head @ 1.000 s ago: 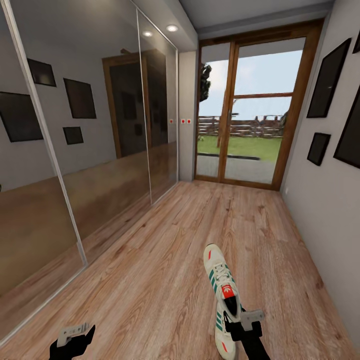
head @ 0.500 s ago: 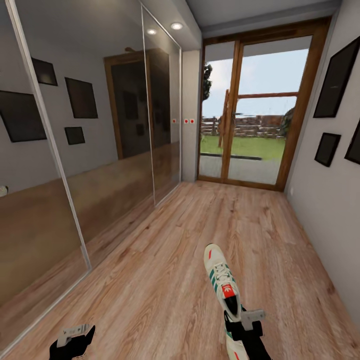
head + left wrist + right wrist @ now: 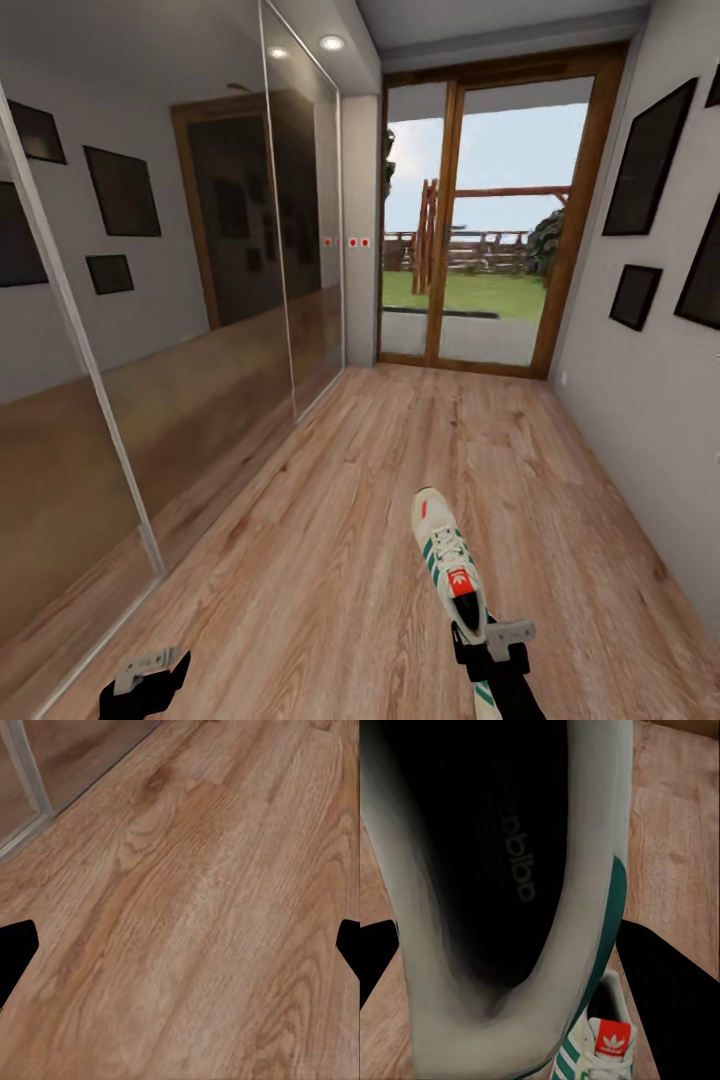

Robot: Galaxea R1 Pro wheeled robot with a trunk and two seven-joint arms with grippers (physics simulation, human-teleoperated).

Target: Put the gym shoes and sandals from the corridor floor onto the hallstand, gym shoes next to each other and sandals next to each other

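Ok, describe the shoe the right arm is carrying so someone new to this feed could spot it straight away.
Start at the glass garden door at the corridor's far end and follow the wood-plank floor back toward the robot. Low in the head view, the right gripper is shut on the gym shoe, toe pointing at the door. It is cream-white with green side stripes and a red tongue label.

The robot's head camera has swung since a second ago: the wood-framed glass door and the mirrored wardrobe panels sit further left in its picture. The cream-white lace-up sneaker with green stripes has stayed at about the same height over the wood-plank floor.
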